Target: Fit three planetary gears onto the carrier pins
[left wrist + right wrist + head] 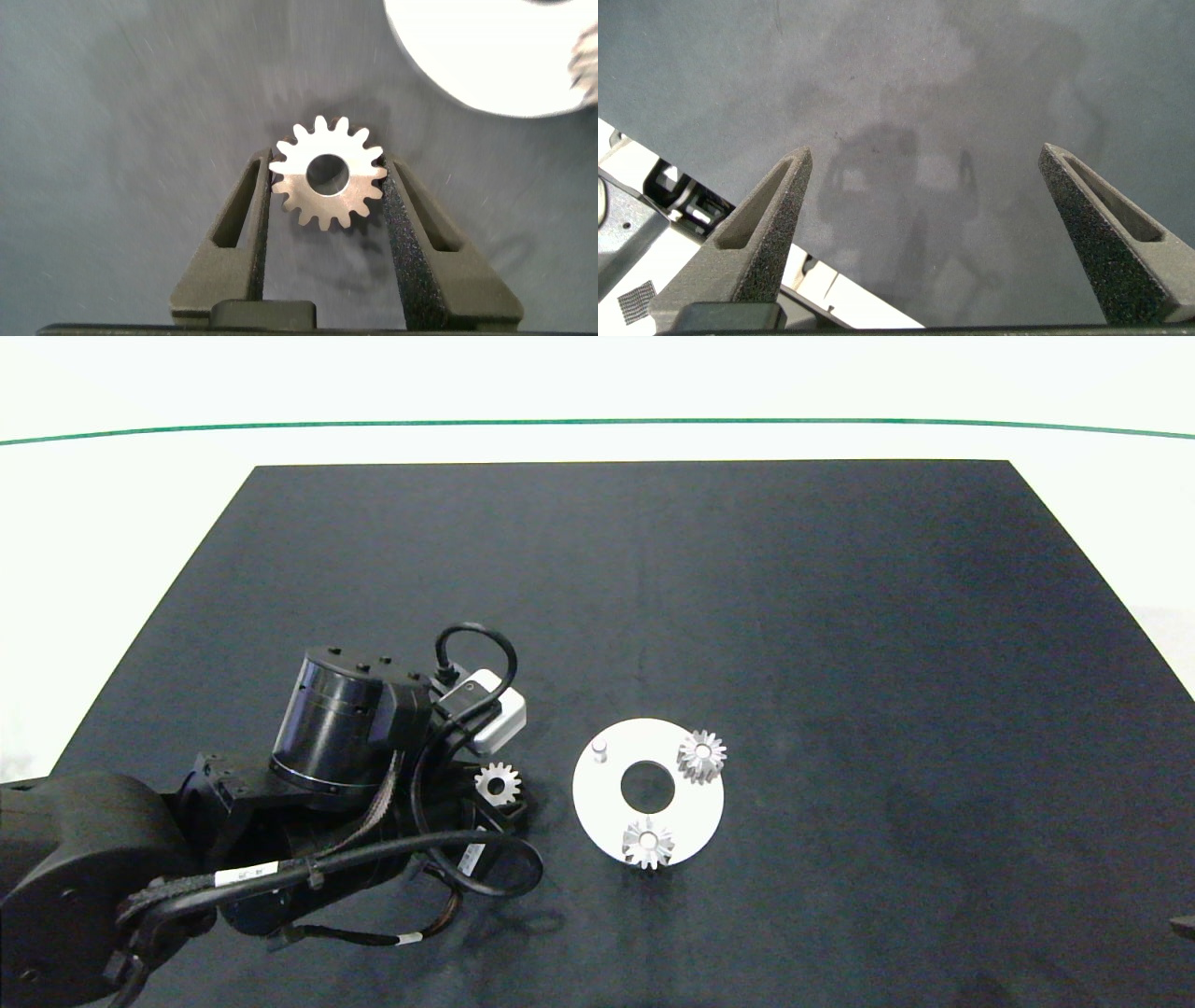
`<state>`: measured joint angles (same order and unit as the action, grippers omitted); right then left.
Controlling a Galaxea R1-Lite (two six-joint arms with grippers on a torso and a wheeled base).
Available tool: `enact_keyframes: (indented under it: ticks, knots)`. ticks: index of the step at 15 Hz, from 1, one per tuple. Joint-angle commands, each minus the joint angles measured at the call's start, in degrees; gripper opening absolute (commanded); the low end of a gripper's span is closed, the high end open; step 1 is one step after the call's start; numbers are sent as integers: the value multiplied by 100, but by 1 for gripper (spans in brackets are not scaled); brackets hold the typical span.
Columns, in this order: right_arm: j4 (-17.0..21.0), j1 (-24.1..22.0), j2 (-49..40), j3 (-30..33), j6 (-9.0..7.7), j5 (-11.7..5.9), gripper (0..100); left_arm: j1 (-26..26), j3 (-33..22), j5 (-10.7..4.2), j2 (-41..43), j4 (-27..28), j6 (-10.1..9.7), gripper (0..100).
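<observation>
A flat white disc [693, 812] lies on the black mat, right of the left arm. Two silver planetary gears sit on its carrier pins, one at the far right [701, 755] and one at the near edge [647, 843]. A single bare whitish pin [599, 749] stands at the disc's far left. My left gripper [499, 789] is shut on the third gear [327, 174], its fingers [248, 219] pressing the teeth on both sides, just left of the disc [486, 51]. The right gripper [924, 173] hangs open over bare mat, with only a dark tip [1184, 924] at the head view's right edge.
The black mat [840, 616] covers the table, with white surface around it and a green line [597, 422] along the far side. The left arm's bulky wrist and cables [355, 775] occupy the near left.
</observation>
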<state>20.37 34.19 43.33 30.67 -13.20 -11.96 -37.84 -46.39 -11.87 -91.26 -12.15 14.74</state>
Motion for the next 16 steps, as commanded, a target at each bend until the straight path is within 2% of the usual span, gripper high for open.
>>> enact_keyframes:
  ticks: [1, 2, 5, 6, 11, 15, 16]
  knots:
    - [11, 26, -184, 62, -24, -8, 100, -162, -319, -8, 56, 11, 3, 0]
    - [20, 26, -228, 88, -24, -8, 100, -215, -486, -8, 38, 143, 12, 0]
    - [28, 26, -290, 106, -24, -8, 100, -391, -1320, -8, -32, 1154, 12, 0]
    - [37, 26, -334, 150, -33, -8, 100, -470, -1452, -17, -59, 1259, 3, 0]
    - [64, 184, -413, 150, -33, -8, 100, -725, -1909, -61, -428, 1268, -6, 0]
    - [55, 193, -413, 158, -33, -8, 100, -962, -2235, -351, -762, 1259, 3, 0]
    - [55, 193, -421, 158, -33, -8, 100, -997, -2252, -386, -797, 1259, 12, 0]
